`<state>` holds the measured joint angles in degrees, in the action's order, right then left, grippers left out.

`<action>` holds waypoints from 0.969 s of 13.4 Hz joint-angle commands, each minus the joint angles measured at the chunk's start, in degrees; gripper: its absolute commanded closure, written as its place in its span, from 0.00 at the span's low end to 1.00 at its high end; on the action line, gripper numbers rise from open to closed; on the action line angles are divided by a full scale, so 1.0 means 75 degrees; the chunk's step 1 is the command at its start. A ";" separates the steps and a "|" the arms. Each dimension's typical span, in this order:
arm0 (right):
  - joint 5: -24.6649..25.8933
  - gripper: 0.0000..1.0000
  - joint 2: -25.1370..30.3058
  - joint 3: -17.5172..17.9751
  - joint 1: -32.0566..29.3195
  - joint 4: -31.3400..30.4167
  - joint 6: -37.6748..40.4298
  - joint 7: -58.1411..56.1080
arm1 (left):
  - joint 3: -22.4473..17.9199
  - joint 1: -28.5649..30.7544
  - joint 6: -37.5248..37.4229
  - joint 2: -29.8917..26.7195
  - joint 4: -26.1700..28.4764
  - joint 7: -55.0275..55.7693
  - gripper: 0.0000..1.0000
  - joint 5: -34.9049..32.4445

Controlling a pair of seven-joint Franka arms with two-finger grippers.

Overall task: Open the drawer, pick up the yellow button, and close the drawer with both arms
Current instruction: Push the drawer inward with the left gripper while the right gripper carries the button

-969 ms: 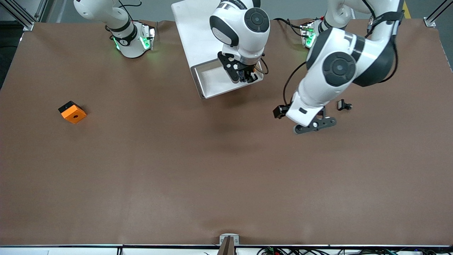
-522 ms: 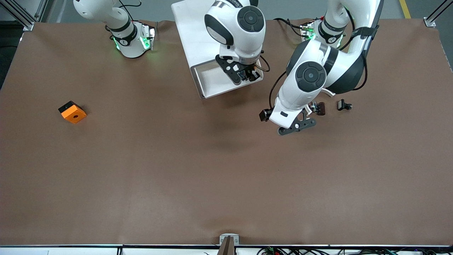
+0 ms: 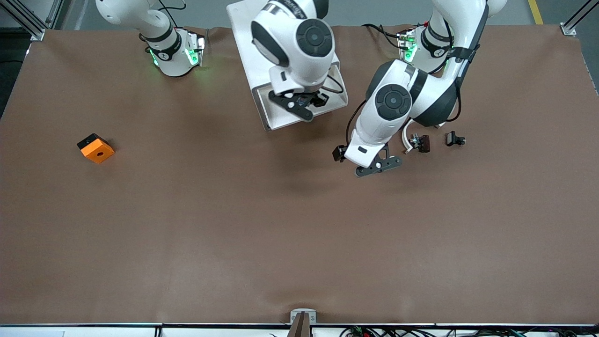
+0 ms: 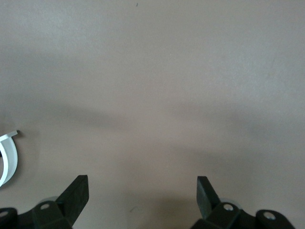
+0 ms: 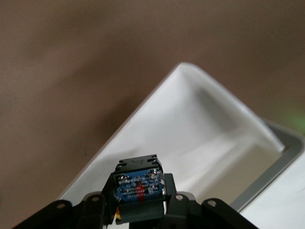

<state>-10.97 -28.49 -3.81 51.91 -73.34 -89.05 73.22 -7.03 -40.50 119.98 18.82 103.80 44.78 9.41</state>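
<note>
**A:** What has the right arm's black two-finger gripper (image 5: 138, 210) got?

**B:** It is clenched on the small button part with the dark blue-black body (image 5: 138, 187); the right wrist view shows the body pinched between the fingers with only a sliver of orange cap at its edge. In the front view the right gripper (image 3: 306, 100) hangs over the shallow white tray drawer (image 3: 281, 114), which stands pulled out of the white boxy cabinet (image 3: 250, 32).

**A:** And the left arm's gripper?

**B:** The left gripper (image 4: 142, 191) is spread wide and grasps nothing. It hovers over the bare brown table mat (image 3: 299, 224), between the drawer and the small dark pieces, its fingers (image 4: 76, 191) pointing down at plain mat.

**A:** Count what lies about.

**B:** Two white robot arms; one cabinet with one drawer out; one button, in the right gripper. One orange block with a round hole (image 3: 96, 148) sits alone toward the right arm's end. Two small dark clip-like pieces (image 3: 455, 139) lie toward the left arm's end, one with a curved white strip (image 3: 406, 142) touching it.

**A:** Room to move?

**B:** The mat nearer the front camera than the drawer lies open across its whole width. The drawer's front rim is raised, with the right gripper above it. The left gripper is near the clip pieces but apart from them.
</note>
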 commanded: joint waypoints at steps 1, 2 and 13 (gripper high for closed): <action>-0.0038 1.00 0.0422 0.0062 -0.0743 -0.0053 0.0329 -0.1471 | 0.0000 -0.0072 0.0128 -0.0271 0.0316 0.0053 0.00 0.0093; -0.0026 1.00 0.0470 0.0051 -0.1024 -0.0053 0.0411 -0.2045 | 0.0093 -0.0084 0.0128 -0.0224 0.0281 0.0122 0.00 0.0174; 0.1404 1.00 0.1066 0.0074 -0.3896 -0.1197 -0.0428 -0.5951 | 0.0949 -0.0540 0.0292 0.0022 0.0234 0.1657 0.00 0.0527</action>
<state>-1.00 -24.37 -4.42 26.31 -76.04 -88.35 32.33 0.01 -43.25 121.37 19.08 105.05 55.62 12.74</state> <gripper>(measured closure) 0.581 0.000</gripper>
